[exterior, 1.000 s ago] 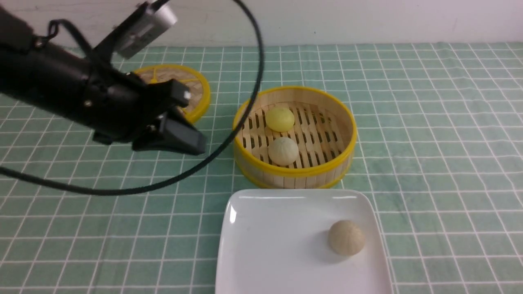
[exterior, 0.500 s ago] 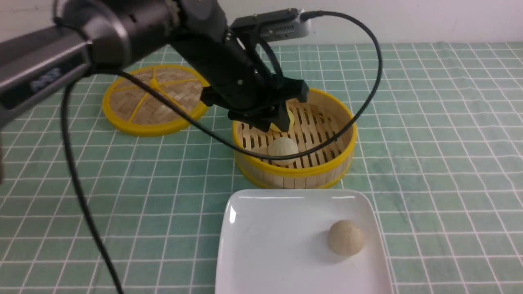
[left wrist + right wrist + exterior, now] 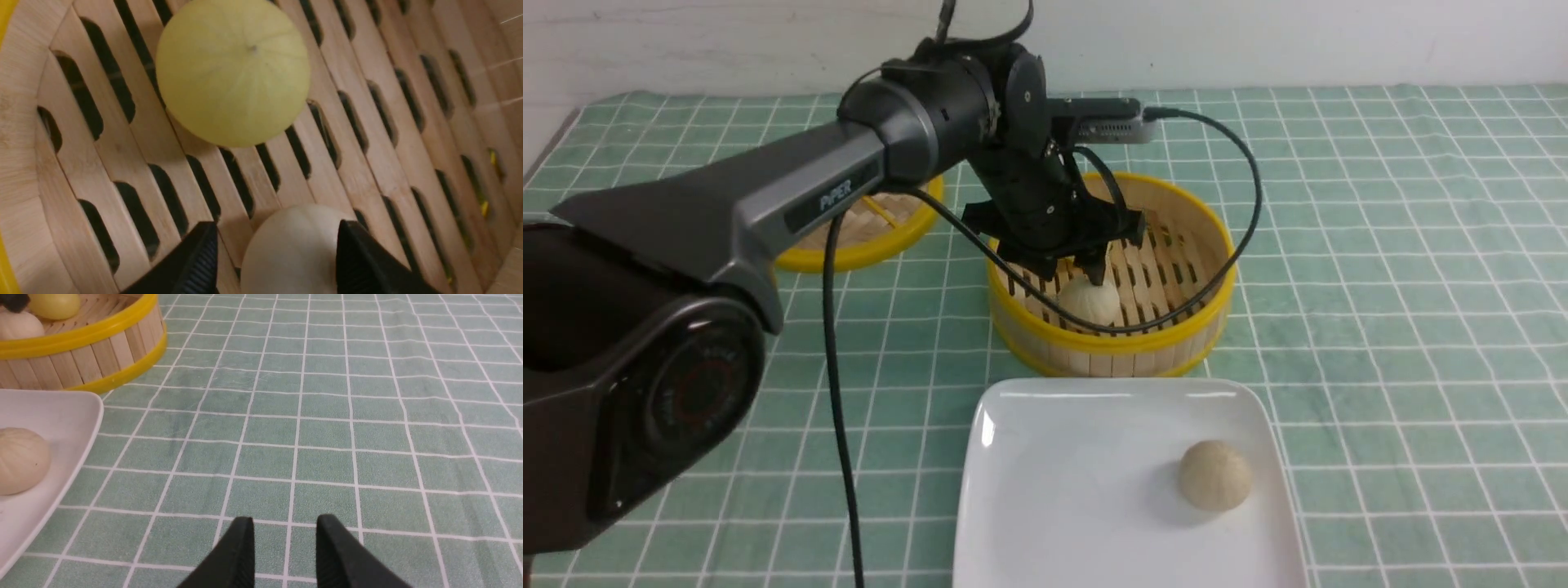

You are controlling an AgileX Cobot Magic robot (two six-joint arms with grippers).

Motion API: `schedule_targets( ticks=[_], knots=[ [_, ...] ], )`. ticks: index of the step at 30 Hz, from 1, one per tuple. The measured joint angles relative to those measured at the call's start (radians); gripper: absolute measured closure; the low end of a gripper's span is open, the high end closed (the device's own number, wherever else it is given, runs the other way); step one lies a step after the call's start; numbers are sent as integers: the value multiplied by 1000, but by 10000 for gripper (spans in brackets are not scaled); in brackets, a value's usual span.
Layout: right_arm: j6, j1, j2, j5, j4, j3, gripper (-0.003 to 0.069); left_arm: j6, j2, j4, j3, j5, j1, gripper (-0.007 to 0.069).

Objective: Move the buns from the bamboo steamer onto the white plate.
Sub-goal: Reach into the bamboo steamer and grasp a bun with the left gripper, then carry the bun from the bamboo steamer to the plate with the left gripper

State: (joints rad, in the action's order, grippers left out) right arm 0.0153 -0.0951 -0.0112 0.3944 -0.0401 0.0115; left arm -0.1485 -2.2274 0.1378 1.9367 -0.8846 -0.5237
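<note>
Inside round light-wood bamboo steamer point(image 3: 1176, 331): cream-beige round bun point(image 3: 1092, 300) between spread jaws of left pincer point(image 3: 1085, 273), not yet gripped; pale yellow round bun point(image 3: 232, 71) there too, hidden behind left pincer in front view. Away from steamer, right pincer point(image 3: 284, 535) parted, empty.

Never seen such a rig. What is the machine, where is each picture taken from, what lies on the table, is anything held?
It is a two-armed robot. The front view looks forward from between its arms; the other two come from cameras on each wrist. On the green cloth stand a bamboo steamer, a white plate carrying a tan ball, and a woven disc. The left gripper, open, straddles the cream bun in the steamer, near the yellow bun. The right gripper hangs open, empty.
</note>
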Motion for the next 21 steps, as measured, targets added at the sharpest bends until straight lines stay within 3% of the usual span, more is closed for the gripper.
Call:
schedule_targets(
  ticks=[3, 5, 10, 21],
  knots=[
    [0, 0, 0, 0, 0, 0, 419, 0, -18, 0, 1, 8, 0, 235],
    [0, 0, 0, 0, 0, 0, 419, -1, -20, 2, 2, 7, 0, 307],
    [0, 0, 0, 0, 0, 0, 419, -1, 12, 3, 31, -87, 0, 576],
    [0, 0, 0, 0, 0, 0, 419, 102, 343, 5, 52, -353, -1, 599]
  ],
)
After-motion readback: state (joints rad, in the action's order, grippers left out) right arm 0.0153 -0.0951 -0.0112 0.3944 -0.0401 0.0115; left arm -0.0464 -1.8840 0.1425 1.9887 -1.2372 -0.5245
